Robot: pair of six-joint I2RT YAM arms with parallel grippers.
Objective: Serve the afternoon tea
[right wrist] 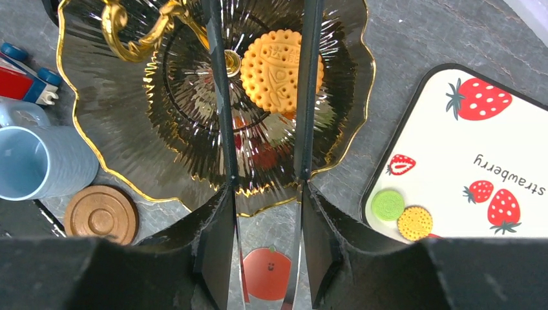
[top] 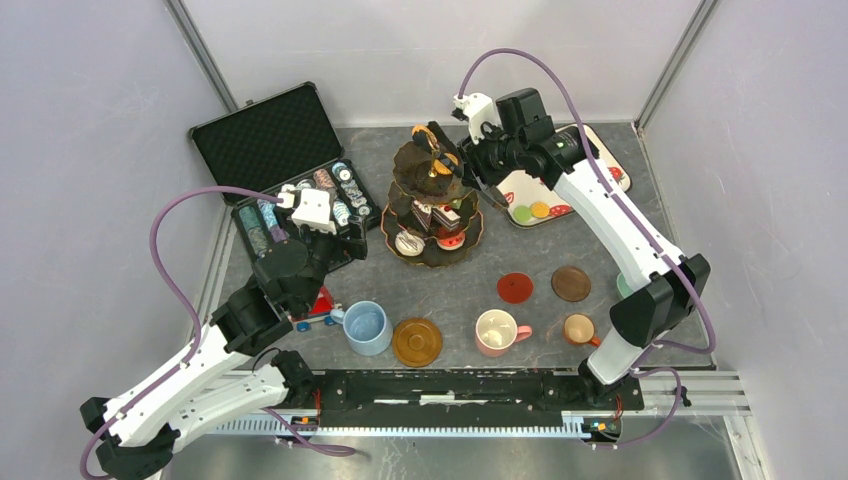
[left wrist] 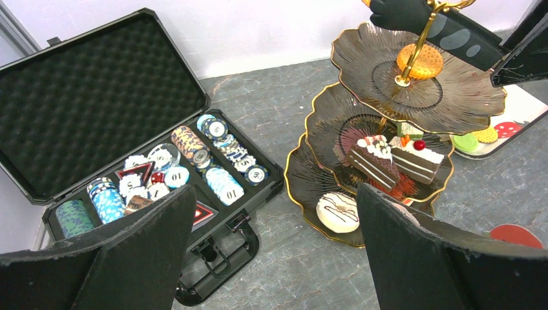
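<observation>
Fingers of the right gripper (top: 435,142) stand narrowly apart over the top tier of the three-tier stand (top: 472,235) at the far middle of the surface, clamping a round biscuit. The left gripper (top: 318,236), its fingers spread wide and empty, hovers at the open black case (top: 270,140). Along the near edge stand a blue mug (top: 366,327), a wooden coaster (top: 417,342), a pink mug (top: 497,331) and a small brown mug (top: 579,328). Left wrist view: past the wide-set fingers (left wrist: 129,258) appear the poker chips (left wrist: 220,181) on the left and the stand on the right, with two cake slices (left wrist: 388,161) on its middle tier and a donut (left wrist: 338,212) on its bottom tier. Right wrist view: another round biscuit (right wrist: 274,68) lies flat on the top tier beneath the parted fingers, and a strawberry-print tray (right wrist: 452,142) lies beside the stand.
</observation>
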